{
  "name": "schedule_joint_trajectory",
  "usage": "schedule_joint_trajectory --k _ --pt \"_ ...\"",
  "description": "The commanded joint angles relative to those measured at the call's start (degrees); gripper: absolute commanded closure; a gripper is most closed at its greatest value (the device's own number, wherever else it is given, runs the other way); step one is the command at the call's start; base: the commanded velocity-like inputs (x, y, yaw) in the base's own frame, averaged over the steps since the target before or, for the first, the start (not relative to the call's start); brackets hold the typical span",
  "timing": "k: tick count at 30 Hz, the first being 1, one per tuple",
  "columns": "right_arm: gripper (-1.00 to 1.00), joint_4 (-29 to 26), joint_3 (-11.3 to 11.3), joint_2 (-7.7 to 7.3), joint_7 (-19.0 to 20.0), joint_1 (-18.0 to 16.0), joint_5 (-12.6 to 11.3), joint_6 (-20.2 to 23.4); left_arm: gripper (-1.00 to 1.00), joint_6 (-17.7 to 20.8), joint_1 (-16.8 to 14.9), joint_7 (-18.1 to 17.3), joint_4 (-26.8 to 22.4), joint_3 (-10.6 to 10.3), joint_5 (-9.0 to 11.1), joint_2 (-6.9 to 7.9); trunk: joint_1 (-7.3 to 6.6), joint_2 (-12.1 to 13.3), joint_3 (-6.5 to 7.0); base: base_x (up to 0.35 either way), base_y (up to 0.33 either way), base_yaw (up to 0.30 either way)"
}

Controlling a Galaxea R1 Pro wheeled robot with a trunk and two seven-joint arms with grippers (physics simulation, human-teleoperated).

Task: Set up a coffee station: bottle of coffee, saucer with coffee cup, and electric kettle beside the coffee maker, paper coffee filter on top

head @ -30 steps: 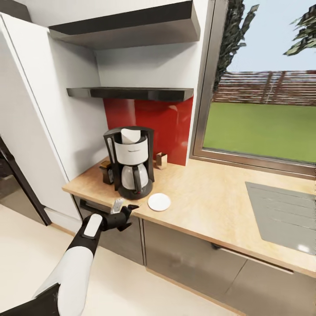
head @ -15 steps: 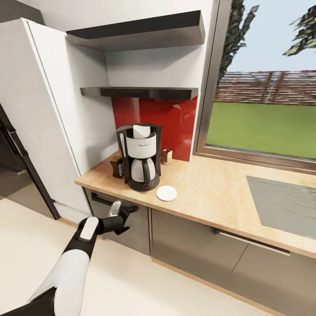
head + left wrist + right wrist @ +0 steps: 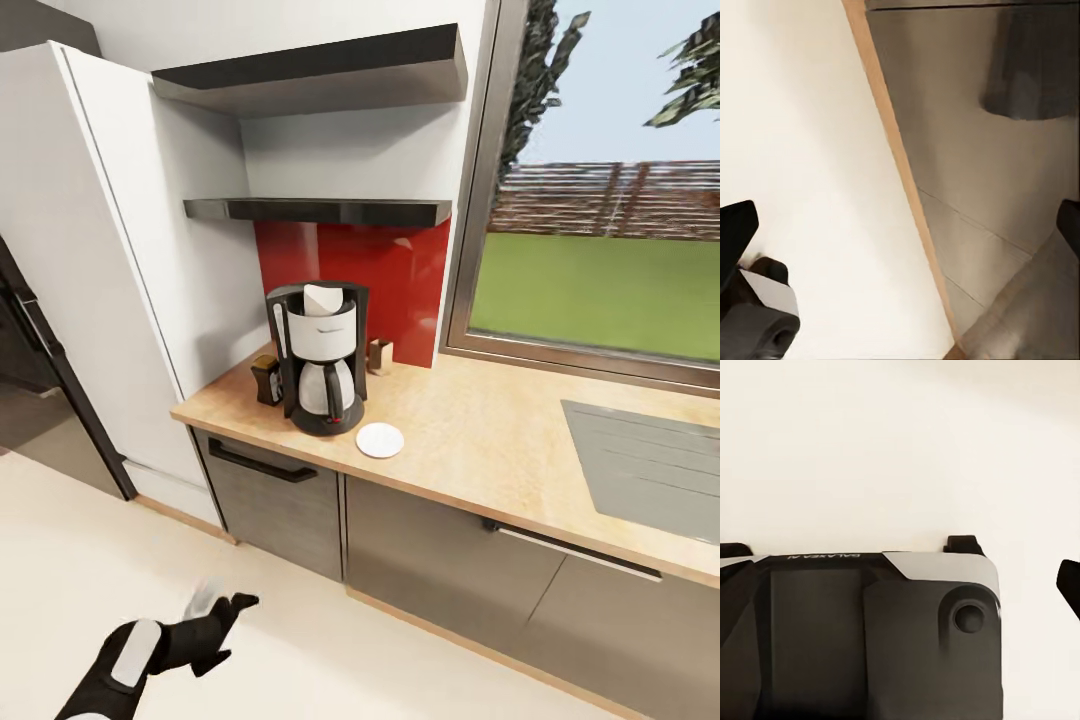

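The coffee maker [image 3: 322,362] stands at the left end of the kitchen countertop [image 3: 480,440], with the paper coffee filter [image 3: 324,297] resting in its top. The bottle of coffee [image 3: 266,380] sits on the counter against the maker's left side. To the maker's front right lies the saucer [image 3: 380,440], which is bare. The kitchen shelf [image 3: 315,210] above holds nothing. My left gripper [image 3: 217,608] [image 3: 900,225] hangs low over the floor in front of the cabinets, open and holding nothing. My right gripper [image 3: 900,577] is open above the robot's base. The coffee cup and the electric kettle are out of view.
A small brown container [image 3: 380,356] stands behind the coffee maker by the red backsplash. The steel sink [image 3: 645,470] is inset at the counter's right. A tall white cabinet [image 3: 110,260] flanks the left end; grey cabinet fronts [image 3: 420,560] run below.
The view pulled back from the counter a second ago and has held since. My left arm dropped from the counter's front edge down toward the floor.
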Motion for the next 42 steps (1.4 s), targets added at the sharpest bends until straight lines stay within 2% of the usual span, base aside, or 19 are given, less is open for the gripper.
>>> schedule_joint_trajectory --k 1,4,7,8,9,10,13,14,15,17,19,21,23,24,25,26,33,38,42 --pt "-1.0 -0.1 0.5 0.0 -0.1 0.0 -0.5 0.2 -1.0 -1.4 2.1 -0.5 0.0 -0.3 -0.4 0.4 0.04 -0.1 -0.1 0.0 0.0 0.0" --pt "-1.0 -0.1 0.5 0.0 -0.1 0.0 -0.5 0.2 -1.0 -6.8 7.5 -0.5 0.0 -1.9 -2.0 1.68 0.04 -0.1 -0.1 0.0 0.0 0.0" --pt "-1.0 -0.1 0.5 0.0 -0.1 0.0 -0.5 0.2 -1.0 -9.3 11.7 -0.6 0.1 -2.8 -4.3 2.66 0.04 -0.1 -0.1 0.0 0.0 0.0" --pt "-1.0 -0.1 0.5 0.0 -0.1 0.0 -0.5 0.2 -1.0 -10.2 13.4 -0.6 0.1 -3.2 -6.4 3.2 0.04 -0.1 -0.1 0.0 0.0 0.0" --pt "-1.0 -0.1 0.5 0.0 -0.1 0.0 -0.4 0.2 -1.0 -10.7 13.9 -0.5 0.1 -3.4 -7.3 3.4 0.04 -0.1 -0.1 0.0 0.0 0.0" --pt "-1.0 -0.1 0.5 0.0 -0.1 0.0 -0.4 0.2 -1.0 -12.0 14.9 -0.5 0.1 -3.6 -9.3 3.8 0.04 -0.1 -0.1 0.0 0.0 0.0" --pt "-1.0 -0.1 0.5 -0.06 -0.1 0.0 -0.5 0.2 -1.0 -20.0 17.8 -0.4 1.4 -3.9 -16.9 4.51 0.04 -0.1 -0.1 0.0 0.0 0.0" --pt "-1.0 -0.1 0.5 -0.09 -0.1 0.0 -0.5 0.2 -1.0 -21.8 18.2 -0.4 1.9 -3.9 -18.3 4.57 0.04 -0.1 -0.1 0.0 0.0 0.0" --pt "-1.0 -0.1 0.5 -0.26 -0.1 0.0 -0.6 0.2 -1.0 -33.5 19.8 -0.4 7.4 -4.0 -27.6 4.63 0.04 -0.1 -0.1 0.0 0.0 0.0" --pt "-1.0 -0.1 0.5 -0.32 -0.2 0.0 -0.6 0.1 -1.0 -40.8 20.2 -0.3 13.1 -4.1 -35.3 4.54 0.04 -0.1 -0.1 0.0 0.0 0.0" --pt "-1.0 -0.1 0.5 -0.37 -0.2 0.0 -0.7 -0.3 -1.0 -47.6 20.4 -0.2 18.7 -4.1 -43.7 4.44 0.04 -0.1 -0.1 0.0 0.0 0.0" --pt "-1.0 -0.1 0.4 -0.42 -0.4 0.0 -0.6 -0.6 -1.0 -53.3 20.4 -0.1 22.7 -4.1 -51.5 4.31 0.04 -0.1 -0.1 0.0 0.0 0.0" --pt "-1.0 -0.1 0.4 -0.54 -0.4 0.0 -0.6 -0.7 -1.0 -56.9 20.4 0.1 25.0 -3.9 -57.0 4.21 0.04 -0.1 -0.1 0.0 0.0 0.0" --pt "-1.0 -0.1 0.4 -0.6 -0.5 0.0 -0.6 -0.8 -1.0 -57.9 20.5 0.1 25.6 -3.7 -58.6 4.18 0.04 -0.1 -0.1 0.0 0.0 0.0" --pt "-1.0 -0.1 0.4 -0.62 -0.5 0.0 -0.6 -0.8 -1.0 -58.3 20.5 0.2 25.9 -3.7 -59.1 4.17 0.04 -0.1 -0.1 0.0 0.0 0.0" --pt "-1.0 -0.1 0.4 -0.68 -0.4 0.0 -0.6 -0.8 -1.0 -59.2 20.5 0.2 26.5 -3.4 -60.7 4.32 0.04 -0.1 -0.1 0.0 0.0 0.0" --pt "-1.0 -0.1 0.4 -1.01 -0.5 0.0 -0.6 -0.8 -1.0 -59.6 20.5 0.3 26.8 -3.3 -61.4 4.37 0.04 -0.1 -0.1 0.0 0.0 0.0" --pt "-1.0 -0.1 0.5 -2.4 -0.4 0.0 -0.5 -0.8 -1.0 -59.4 20.5 0.3 26.8 -3.3 -61.4 4.47 0.04 -0.1 -0.1 0.0 0.0 -0.061" --pt "-1.0 0.0 0.5 -4.31 -0.4 0.2 -0.4 -0.8 -1.0 -59.3 20.5 0.3 26.9 -3.3 -61.5 4.56 0.04 -0.1 -0.1 0.0 0.0 -0.231"
